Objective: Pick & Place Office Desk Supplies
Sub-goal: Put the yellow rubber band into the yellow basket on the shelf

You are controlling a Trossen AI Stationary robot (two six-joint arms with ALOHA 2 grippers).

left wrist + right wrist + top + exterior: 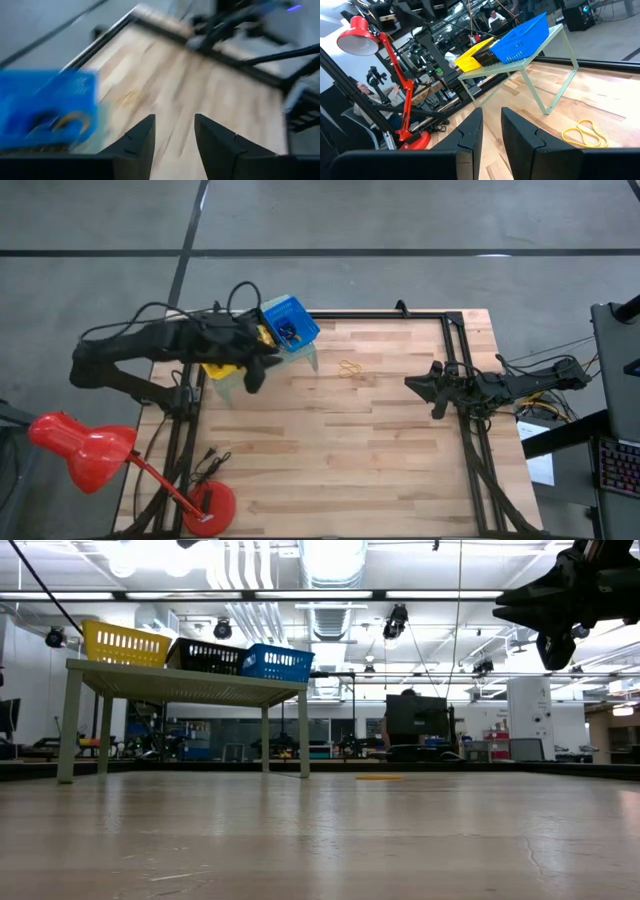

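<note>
Rubber bands (pixel 349 368), thin and tan-orange, lie in a loose tangle on the bare wood of the table (pixel 350 450), towards its far edge and just beside the pale green riser (pixel 228 388). From the right wrist view they show as a few yellow-orange loops (pixel 584 133) flat on the planks, near the riser's leg (pixel 540 95). From table height they are only a thin yellowish streak (pixel 381 777) on the far boards.

Up on the riser stand three small bins in a row: yellow bin (pixel 124 643), black bin (pixel 206 656) and blue bin (pixel 277 663). Some dark things and a yellowish one lie inside the blue bin (pixel 290 323), but I cannot tell what they are.

The left gripper (pixel 256 372) hangs over the riser's edge, just beside the blue bin; its two dark fingers (pixel 141 141) stand apart with bare table showing between them, nothing held. The right gripper (pixel 412 383) waits over the right part of the table, well apart from the bands, pointing towards them; its fingers (pixel 470 134) sit close with a narrow gap between them and carry nothing.

A red desk lamp (pixel 78 448) stands at the table's near left corner. A person sits in the room beyond the lamp (pixel 372 95)
</note>
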